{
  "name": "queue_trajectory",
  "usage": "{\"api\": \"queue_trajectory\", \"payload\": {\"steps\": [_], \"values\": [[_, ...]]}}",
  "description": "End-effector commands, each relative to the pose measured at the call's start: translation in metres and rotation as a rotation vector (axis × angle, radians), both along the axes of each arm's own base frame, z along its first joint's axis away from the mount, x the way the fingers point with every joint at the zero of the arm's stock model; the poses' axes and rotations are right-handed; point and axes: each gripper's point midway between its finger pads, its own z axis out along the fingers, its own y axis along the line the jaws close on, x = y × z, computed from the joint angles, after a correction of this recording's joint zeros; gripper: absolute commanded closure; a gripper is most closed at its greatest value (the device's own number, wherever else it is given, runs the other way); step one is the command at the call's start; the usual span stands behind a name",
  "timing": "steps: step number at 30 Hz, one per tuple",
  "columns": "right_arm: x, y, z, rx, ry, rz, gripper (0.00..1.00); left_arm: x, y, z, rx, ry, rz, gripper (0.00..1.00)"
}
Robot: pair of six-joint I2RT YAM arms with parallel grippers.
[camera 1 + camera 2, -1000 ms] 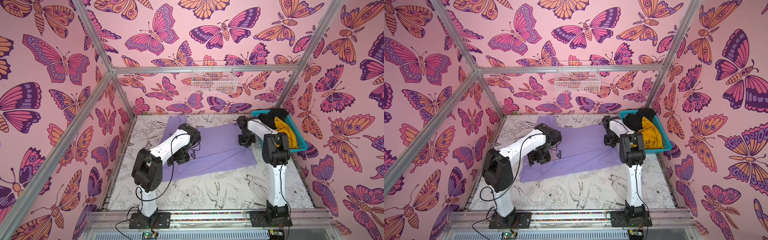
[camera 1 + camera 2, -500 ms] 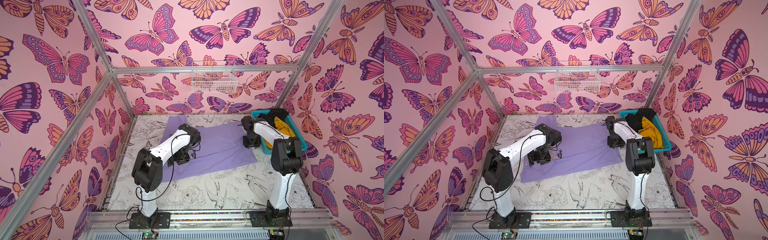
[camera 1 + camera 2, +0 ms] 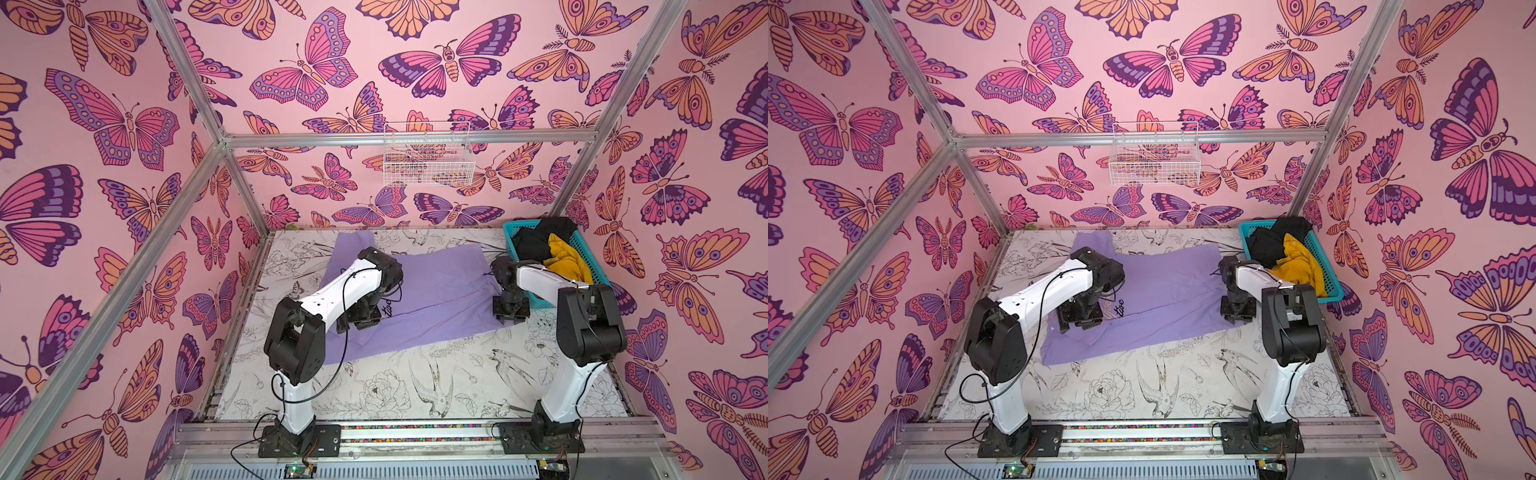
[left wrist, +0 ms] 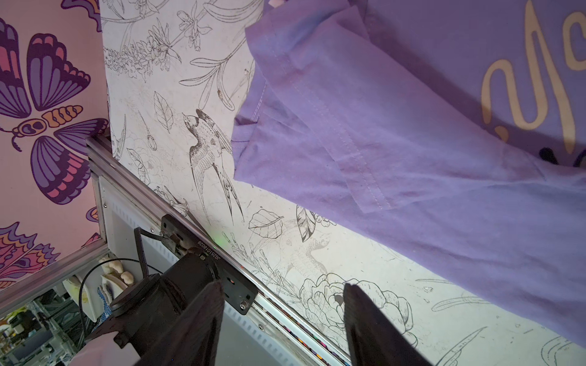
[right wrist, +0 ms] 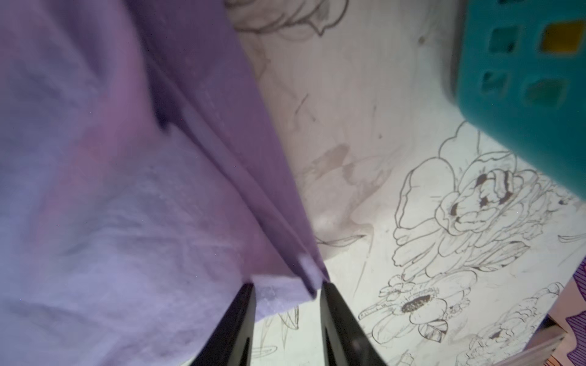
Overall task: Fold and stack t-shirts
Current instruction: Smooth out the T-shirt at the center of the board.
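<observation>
Purple shirt (image 3: 436, 299) flat on table, mid-frame in both top views. Left gripper (image 4: 283, 285) open, empty. Right gripper (image 5: 287, 285) open astride shirt corner. May nip one layer only, so crooked fold. Basket (image 3: 509, 232) v. close, cd get bumped.

Lavender shirt (image 3: 436, 299): part hidden under left arm (image 3: 332, 295) in both top views. Chest print (image 3: 1120, 309) half covered, unreadable. Left wrist view: shirt cut by picture edges, left claw (image 4: 282, 285) fingers cropped. Right wrist view blurred: teal basket (image 5: 523, 95) soft, cropped; right claw (image 5: 287, 286) fingers cropped. Black shirt (image 3: 536, 245) and yellow shirt (image 3: 567, 262) bunched, outlines unclear; yellow partly behind right arm (image 3: 540, 278). Wire basket (image 3: 428, 158) contents too small to tell.
</observation>
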Motion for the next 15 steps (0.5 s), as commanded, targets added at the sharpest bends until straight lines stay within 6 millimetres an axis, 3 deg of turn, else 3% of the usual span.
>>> {"api": "queue_trajectory", "payload": {"steps": [1,15], "values": [[0.009,0.000,0.004,0.020,-0.036,-0.012,0.61,0.001,-0.005,-0.001,-0.003,0.018,-0.008,0.35],[0.036,-0.008,0.013,0.043,-0.058,0.001,0.62,0.000,-0.011,-0.002,0.013,0.032,-0.019,0.36]]}}
